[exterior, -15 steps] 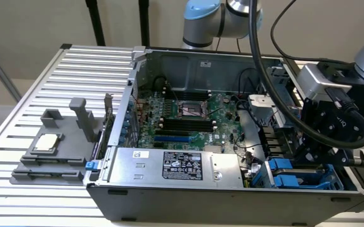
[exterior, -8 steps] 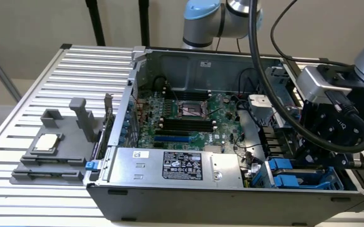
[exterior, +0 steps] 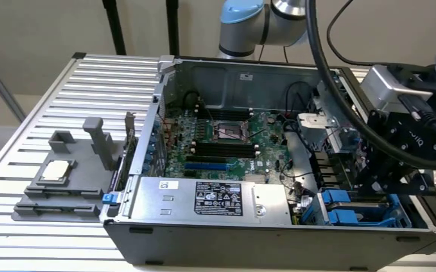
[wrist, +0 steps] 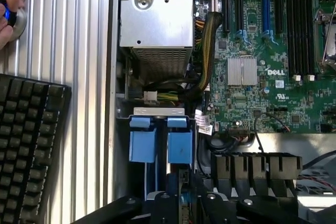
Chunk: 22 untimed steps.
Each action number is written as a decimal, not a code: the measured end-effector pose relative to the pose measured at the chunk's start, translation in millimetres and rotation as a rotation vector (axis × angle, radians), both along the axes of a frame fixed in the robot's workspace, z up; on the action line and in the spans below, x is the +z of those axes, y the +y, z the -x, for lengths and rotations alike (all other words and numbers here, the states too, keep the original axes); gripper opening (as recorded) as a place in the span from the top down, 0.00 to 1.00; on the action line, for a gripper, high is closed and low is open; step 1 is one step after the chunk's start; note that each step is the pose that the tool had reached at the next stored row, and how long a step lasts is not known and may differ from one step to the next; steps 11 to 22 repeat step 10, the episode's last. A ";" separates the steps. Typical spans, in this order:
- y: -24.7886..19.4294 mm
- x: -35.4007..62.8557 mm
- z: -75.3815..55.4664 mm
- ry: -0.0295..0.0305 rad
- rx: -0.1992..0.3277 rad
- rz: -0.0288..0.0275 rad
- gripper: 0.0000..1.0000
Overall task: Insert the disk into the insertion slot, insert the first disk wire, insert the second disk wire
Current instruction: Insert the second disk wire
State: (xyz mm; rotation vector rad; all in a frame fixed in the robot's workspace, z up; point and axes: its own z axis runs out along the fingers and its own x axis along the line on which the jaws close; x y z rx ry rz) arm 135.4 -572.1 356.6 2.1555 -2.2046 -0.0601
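Note:
The insertion slot (exterior: pixel 346 208) lies in the case's front corner at the exterior view's right, framed by dark metal, with two bright blue plastic tabs (wrist: pixel 157 142) side by side under a silver bracket. My gripper (exterior: pixel 382 191) hangs right over that bay, and its black body (wrist: pixel 181 205) reaches in close to the blue tabs. The disk's silver body and white label are hidden. A white connector (wrist: pixel 149 96) on yellow and black wires lies between the bay and the power-supply box.
The grey power-supply box (exterior: pixel 214 198) sits beside the bay, and the green motherboard (exterior: pixel 225 141) lies behind it. A thick sleeved cable bundle (wrist: pixel 205 56) runs past. On the slatted table are a black keyboard (wrist: pixel 29 145), a hand on a blue button (wrist: pixel 9 11) and a grey fixture (exterior: pixel 63 181).

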 end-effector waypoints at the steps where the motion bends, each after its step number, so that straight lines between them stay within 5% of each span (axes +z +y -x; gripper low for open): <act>1: 0.0 1.7 4.3 -0.0001 0.000 -0.0004 0.75; 5: -0.1 3.4 17.3 -0.0011 0.001 -0.0002 0.75; 22: -0.1 3.4 17.3 -0.0011 0.001 0.0000 0.75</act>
